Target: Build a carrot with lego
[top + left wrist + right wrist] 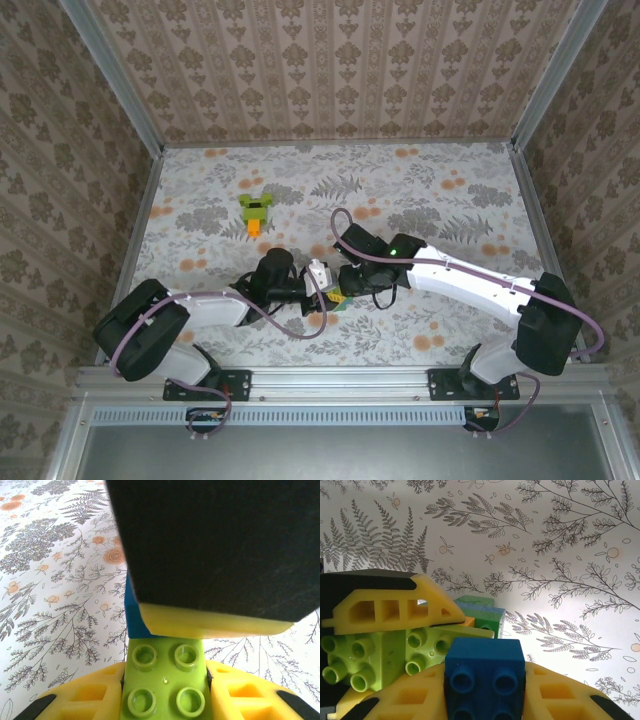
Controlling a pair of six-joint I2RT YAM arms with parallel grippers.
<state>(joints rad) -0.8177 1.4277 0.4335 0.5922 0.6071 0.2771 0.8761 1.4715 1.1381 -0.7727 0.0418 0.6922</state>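
The carrot point(256, 210), lime-green bricks with an orange tip, lies on the table at the back left, apart from both arms. My left gripper point(165, 690) is shut on a lime-green lego brick point(165, 672) with four studs facing the camera. My right gripper point(485, 695) is shut on a blue brick point(485, 667). The two grippers meet near the table's front middle, left gripper point(318, 285) against right gripper point(350, 280). The blue brick point(134, 617) sits right against the far edge of the lime-green brick point(380, 652). A yellow finger point(390, 609) of the left gripper lies on each side of the lime-green brick.
Just behind the held bricks is a dark green brick point(481, 611) with a blue layer and an orange edge. The floral table cover point(450, 200) is bounded by metal rails point(140, 215) on the left, right and front, with patterned walls behind.
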